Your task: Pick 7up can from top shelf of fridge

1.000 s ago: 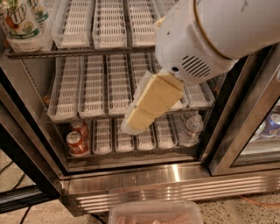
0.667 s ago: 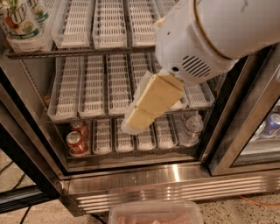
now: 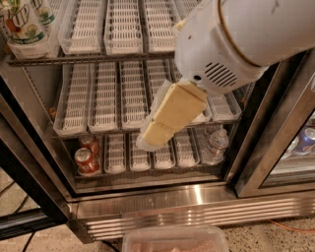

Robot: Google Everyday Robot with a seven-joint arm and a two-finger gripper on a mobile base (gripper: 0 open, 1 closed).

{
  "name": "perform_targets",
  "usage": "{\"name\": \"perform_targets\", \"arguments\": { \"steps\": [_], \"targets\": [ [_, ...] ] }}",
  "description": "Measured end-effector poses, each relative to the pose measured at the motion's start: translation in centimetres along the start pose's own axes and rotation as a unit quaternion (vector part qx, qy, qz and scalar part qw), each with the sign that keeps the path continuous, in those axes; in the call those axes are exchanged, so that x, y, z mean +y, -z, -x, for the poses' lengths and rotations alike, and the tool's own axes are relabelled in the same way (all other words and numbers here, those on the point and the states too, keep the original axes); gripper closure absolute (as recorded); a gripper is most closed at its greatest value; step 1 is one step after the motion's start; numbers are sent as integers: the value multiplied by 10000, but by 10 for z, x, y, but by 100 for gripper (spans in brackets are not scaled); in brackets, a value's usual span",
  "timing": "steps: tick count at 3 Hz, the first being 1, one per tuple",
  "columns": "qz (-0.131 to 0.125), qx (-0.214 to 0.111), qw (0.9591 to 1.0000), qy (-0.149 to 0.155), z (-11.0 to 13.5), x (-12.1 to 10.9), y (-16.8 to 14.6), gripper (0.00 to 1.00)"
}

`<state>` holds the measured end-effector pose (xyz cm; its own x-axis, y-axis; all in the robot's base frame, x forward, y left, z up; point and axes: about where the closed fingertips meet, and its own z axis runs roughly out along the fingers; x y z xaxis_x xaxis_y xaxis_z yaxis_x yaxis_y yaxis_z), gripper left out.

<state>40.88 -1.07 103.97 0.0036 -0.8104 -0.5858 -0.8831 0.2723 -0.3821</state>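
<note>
Nothing has moved since the earlier frames; my arm and gripper [image 3: 156,132] sit where they were. The gripper hangs in front of the middle rack, angled down-left, well apart from the 7up can [image 3: 21,23]. I cannot tell whether it is open or closed. The can stands upright at the far left of the top shelf [image 3: 98,58] of the fridge [image 3: 172,211]: white body, green lettering, green band low down, cut off by the frame edge. A second can like it [image 3: 45,12] stands just behind. Red cans [image 3: 87,155] and a water bottle [image 3: 215,145] sit on the bottom rack.
</note>
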Motion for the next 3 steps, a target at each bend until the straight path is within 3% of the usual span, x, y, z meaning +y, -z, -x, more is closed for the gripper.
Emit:
{"name": "perform_targets", "arguments": {
  "steps": [1, 2, 3],
  "targets": [
    [-203, -208, 9996, -25, 12, -11, -17, 0],
    [-492, -398, 9980, 21, 26, -22, -13, 0],
    [-492, -398, 9980, 21, 26, -22, -13, 0]
  ]
}}
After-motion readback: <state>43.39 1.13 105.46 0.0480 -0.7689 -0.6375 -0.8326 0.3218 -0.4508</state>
